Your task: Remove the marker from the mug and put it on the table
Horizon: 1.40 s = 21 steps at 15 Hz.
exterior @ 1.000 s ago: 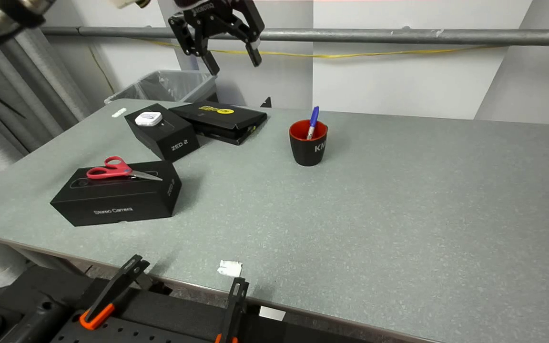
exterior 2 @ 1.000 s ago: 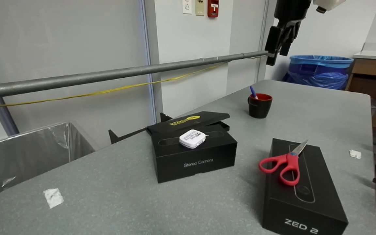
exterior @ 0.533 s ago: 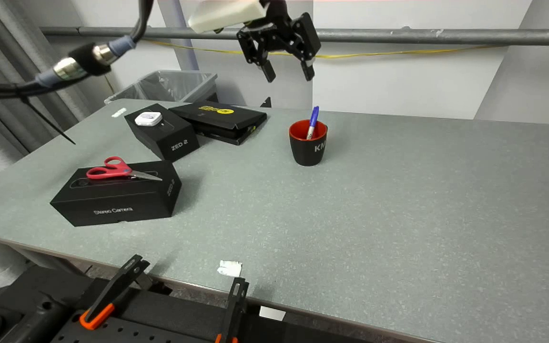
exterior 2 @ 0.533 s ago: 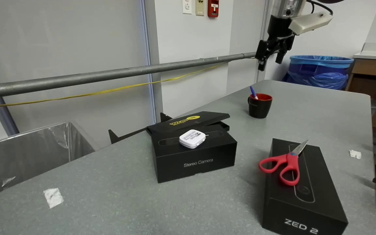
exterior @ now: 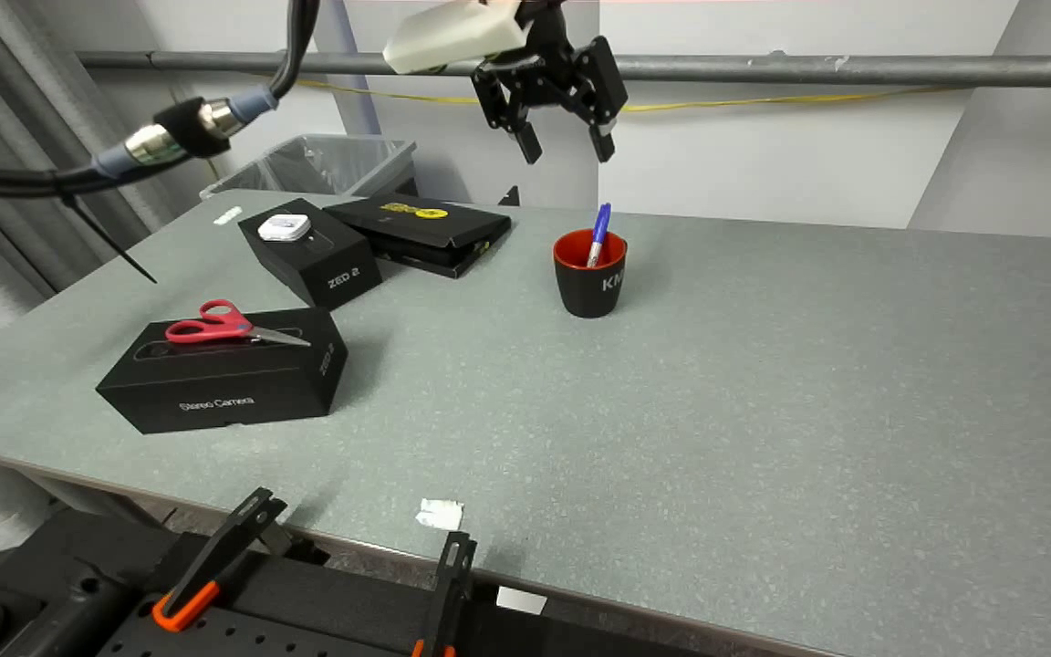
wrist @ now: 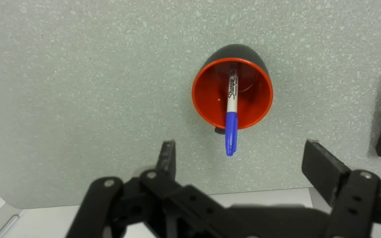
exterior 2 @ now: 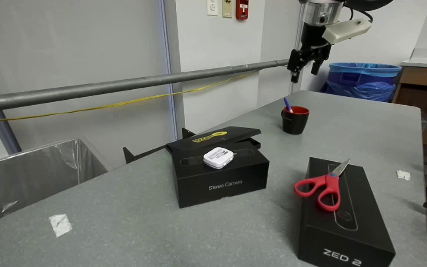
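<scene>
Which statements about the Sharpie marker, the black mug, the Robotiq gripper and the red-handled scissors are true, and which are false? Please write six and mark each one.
1. The blue-capped Sharpie marker leans inside the black mug. True.
2. The black mug's inside is white. False: it is red.
3. The Robotiq gripper hangs open, higher than the black mug. True.
4. The Robotiq gripper touches the marker. False: a gap separates them.
5. The red-handled scissors lie on a black ZED 2 box. True.
6. The black mug lies on its side. False: it stands upright on the table.
</scene>
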Available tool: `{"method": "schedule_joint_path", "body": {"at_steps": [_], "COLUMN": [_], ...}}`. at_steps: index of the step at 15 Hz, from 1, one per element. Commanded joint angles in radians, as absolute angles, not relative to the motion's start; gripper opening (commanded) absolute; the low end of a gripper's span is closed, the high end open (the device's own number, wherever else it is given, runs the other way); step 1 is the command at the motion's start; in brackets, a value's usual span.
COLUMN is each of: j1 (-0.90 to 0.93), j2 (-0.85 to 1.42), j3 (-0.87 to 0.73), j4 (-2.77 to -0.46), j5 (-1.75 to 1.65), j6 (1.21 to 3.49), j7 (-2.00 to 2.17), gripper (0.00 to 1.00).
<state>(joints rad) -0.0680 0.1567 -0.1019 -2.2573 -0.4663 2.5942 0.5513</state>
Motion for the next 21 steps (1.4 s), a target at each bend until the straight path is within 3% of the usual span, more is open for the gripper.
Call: {"method": "schedule_joint_path", "body": {"at_steps": [1,15,16,18,21], "j1": [-0.038,0.080,0.086,0.096,0.096], "j2": [0.238,0.542,0.549,0.556,0.565], "j3": [-0.142,-0.274,-0.280,-0.289,-0.289], "j4": [-2.207,-1.977,-1.970,-1.963,-1.953], "j5": [-0.494,-0.425,-0.422,-0.415,-0.392], "j6": [2.627,2.715,2.714,2.718,2.714], "j7": [0.600,0.657,0.655,0.651,0.642], "gripper": [1.00,1.00,0.75,0.68,0.42]}}
